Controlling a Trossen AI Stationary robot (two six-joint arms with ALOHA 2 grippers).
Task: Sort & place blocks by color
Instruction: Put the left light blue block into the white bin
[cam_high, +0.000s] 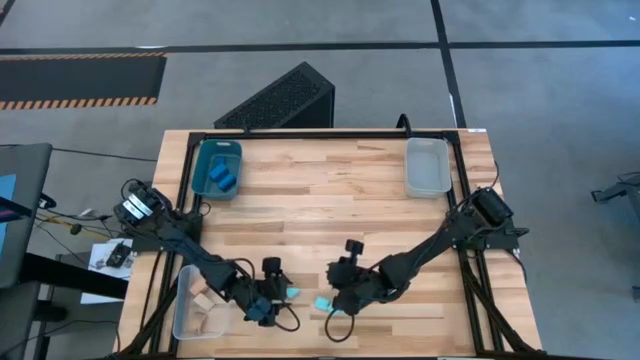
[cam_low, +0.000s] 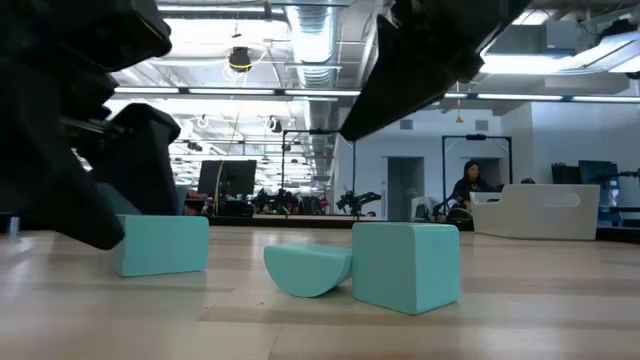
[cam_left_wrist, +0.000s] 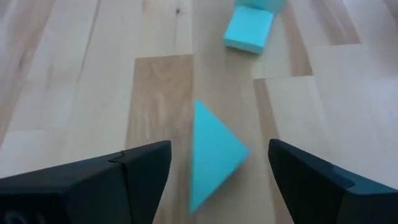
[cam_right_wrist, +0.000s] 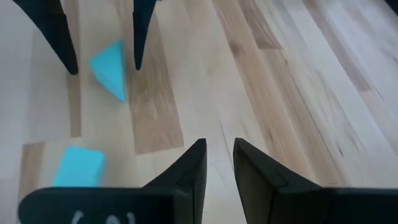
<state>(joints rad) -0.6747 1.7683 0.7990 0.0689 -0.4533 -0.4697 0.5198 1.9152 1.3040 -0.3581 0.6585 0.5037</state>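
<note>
Two grippers low over the table's near edge, turquoise blocks between them.

The left gripper (cam_left_wrist: 217, 171) stands with fingers wide apart around a turquoise wedge block (cam_left_wrist: 211, 155), its point aimed toward one finger, not clamped. Just beyond it lies a turquoise square block (cam_left_wrist: 249, 30), partly cut off. The right gripper (cam_right_wrist: 219, 163), fingers a narrow gap apart, holds nothing. A blue-filled teal bin (cam_high: 218, 168) and clear bin (cam_high: 427, 166) sit well behind.
</note>
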